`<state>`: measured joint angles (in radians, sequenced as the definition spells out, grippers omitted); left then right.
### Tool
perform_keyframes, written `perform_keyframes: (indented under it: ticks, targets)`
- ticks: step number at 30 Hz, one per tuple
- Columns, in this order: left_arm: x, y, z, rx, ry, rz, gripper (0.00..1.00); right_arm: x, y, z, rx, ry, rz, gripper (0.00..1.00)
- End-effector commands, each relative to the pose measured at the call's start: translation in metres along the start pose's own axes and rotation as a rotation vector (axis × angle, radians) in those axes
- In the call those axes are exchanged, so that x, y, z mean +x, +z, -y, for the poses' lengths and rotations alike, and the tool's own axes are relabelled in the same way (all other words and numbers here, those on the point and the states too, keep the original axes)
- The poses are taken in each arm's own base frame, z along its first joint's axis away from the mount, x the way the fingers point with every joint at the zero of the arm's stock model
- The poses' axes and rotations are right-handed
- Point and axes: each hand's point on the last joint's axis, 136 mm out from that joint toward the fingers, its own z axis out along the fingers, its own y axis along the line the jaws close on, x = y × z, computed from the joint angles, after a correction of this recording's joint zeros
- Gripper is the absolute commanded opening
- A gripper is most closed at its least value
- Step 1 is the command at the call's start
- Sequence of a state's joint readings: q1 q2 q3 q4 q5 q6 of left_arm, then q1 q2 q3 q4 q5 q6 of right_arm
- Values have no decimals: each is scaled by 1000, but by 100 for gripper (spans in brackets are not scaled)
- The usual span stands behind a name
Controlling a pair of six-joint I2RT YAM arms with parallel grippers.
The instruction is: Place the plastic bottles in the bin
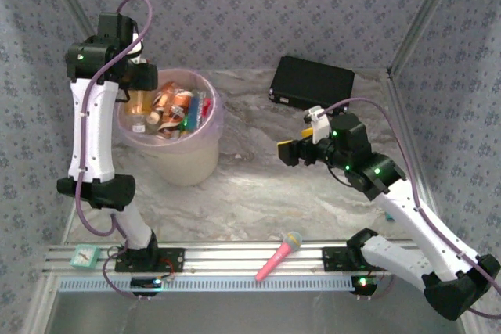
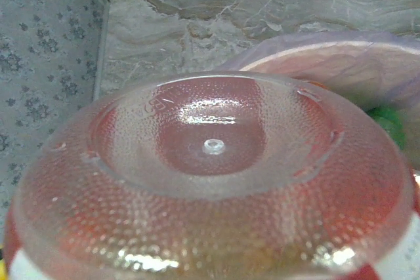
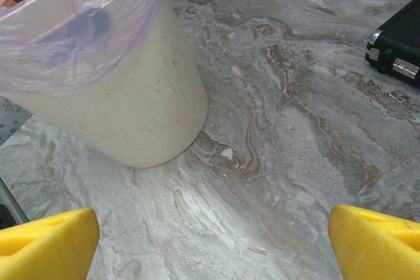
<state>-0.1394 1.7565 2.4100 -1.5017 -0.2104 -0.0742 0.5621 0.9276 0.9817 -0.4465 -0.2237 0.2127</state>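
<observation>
Clearly the left pincer [image 1: 140,89] has a load: its jaws stand partly closed around a small clear plastic bottle with reddish contents [image 2: 210,181]. The bottle's dimpled round base sits right up against the left wrist camera, hiding the fingers themselves. Pincer and bottle hang just above the far-left rim of the large round pale-pink translucent plastic bin [image 1: 192,166]. That is where a bottle has to be for a release to drop it inside instead of onto the rim.

Below, inside the bin, lies a heap of other small plastic bottles [image 1: 172,107], orange-brown, red and white, with a green one [image 2: 387,119] showing past the held bottle's edge. The marbled grey table [image 1: 258,193] around the bin carries no loose bottle that I can make out, so this one looks like the last or nearly so.

The right pincer [image 3: 210,240] stands wide open and empty, yellow fingertips far apart. It is raised over the table well to the right of the bin and faces the bin's wall, probably parked out of the left arm's way. Beyond it, further right of the bin, sits a flat black rectangular case [image 1: 313,84]. A pink toy microphone [image 1: 279,256] lies on the rail nearer than the bin; neither belongs in it.
</observation>
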Motion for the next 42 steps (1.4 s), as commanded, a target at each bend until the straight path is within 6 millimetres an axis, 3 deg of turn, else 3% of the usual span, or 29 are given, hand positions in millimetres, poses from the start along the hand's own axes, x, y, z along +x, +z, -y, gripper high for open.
perform_keyframes:
  ticks: [1,4,8,12,16,21,25,28,35,38,42]
  targets:
    - [27,14,-9,-58,74,-132,30,3,-3,3,9,12,-1,92]
    - [35,24,-3,-27,89,-180,35,3,-2,5,13,17,0,92]
    - [31,25,3,2,82,-169,64,3,1,6,10,24,-4,92]
    - [15,8,4,9,70,-83,84,4,6,9,11,37,-7,92]
    - [-6,-17,-6,-26,28,58,92,9,13,7,-4,50,-43,91]
    - [-26,-51,-13,-19,-24,225,91,9,17,9,-2,58,-55,91]
    - [-42,-64,-10,27,-41,341,78,13,26,8,-17,74,-73,91]
    - [-46,-47,-5,51,-50,336,67,16,31,6,-26,80,-89,90]
    - [-48,-3,9,96,-53,275,58,21,32,6,-14,75,-110,90]
    - [-39,13,16,119,-41,221,54,21,32,5,-15,75,-111,90]
    - [-21,19,21,138,-34,168,46,22,33,4,-15,73,-114,90]
